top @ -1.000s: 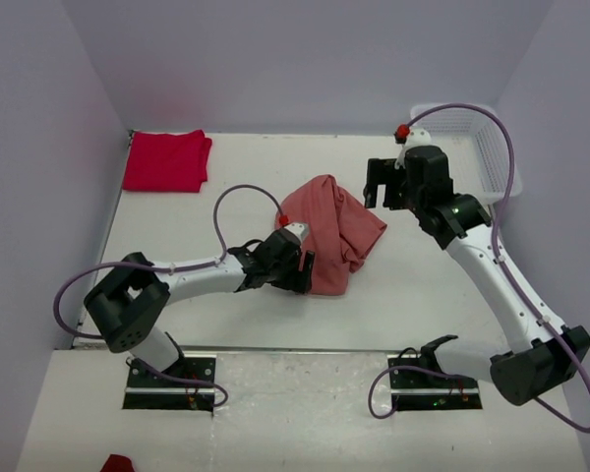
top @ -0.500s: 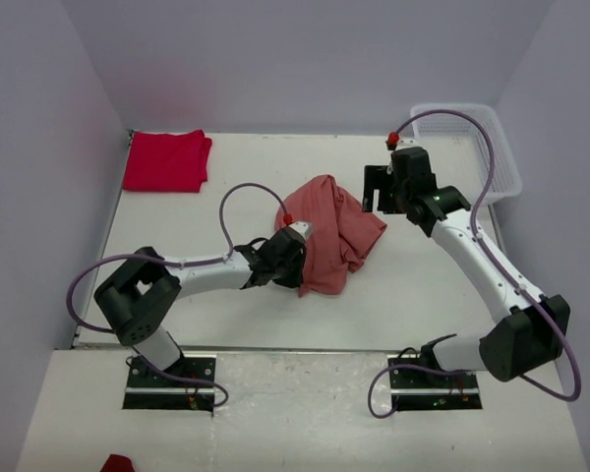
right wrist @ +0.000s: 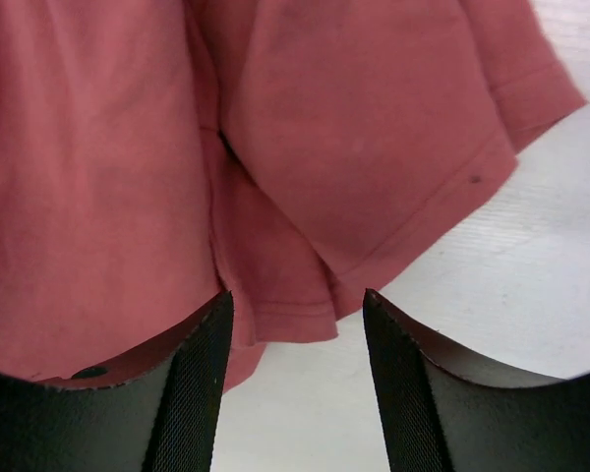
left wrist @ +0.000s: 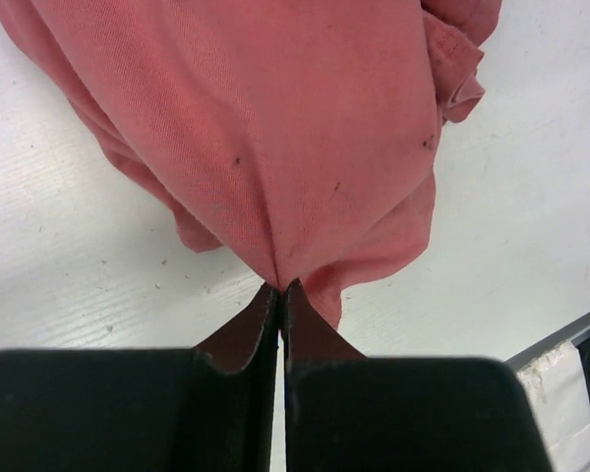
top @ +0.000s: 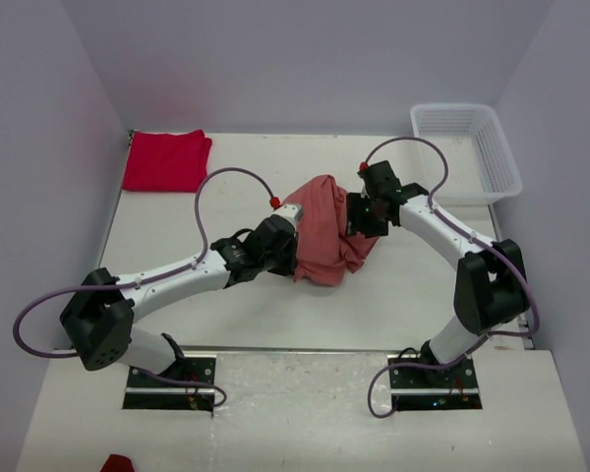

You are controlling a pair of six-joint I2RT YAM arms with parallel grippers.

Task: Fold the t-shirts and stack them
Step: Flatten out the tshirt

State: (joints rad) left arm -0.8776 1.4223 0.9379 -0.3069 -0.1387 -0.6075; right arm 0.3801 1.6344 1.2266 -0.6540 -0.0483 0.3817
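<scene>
At the very near edge, on the ledge in front of the arm bases, a small red scrap (top: 118, 462) is cut off by the frame; what it is cannot be made out. Beyond the bases, the near strip of the white table (top: 157, 231) lies bare from left to right, giving open room in front of the cloth.

There are two claws. The left claw (left wrist: 280, 293) has its fingers pressed together on a pinch of the salmon-pink tee (top: 324, 231), and the cloth draws to a point at the tips. From above, those tips pinch the near left edge of the bundle.

There are two tees. The pink one sits crumpled in a heap at mid-table, partly raised, its shape and collar hard to read among the folds. The right claw (right wrist: 297, 300) is spread wide at the heap's right side, with a sleeve hem lying in the gap between the fingers and nothing gripped.

Bare table lies either side of the heap. The red tee (top: 165, 160) lies folded flat in the far left corner, against the wall (top: 39, 197). One white mesh basket (top: 501, 157) sits in the far right corner.
</scene>
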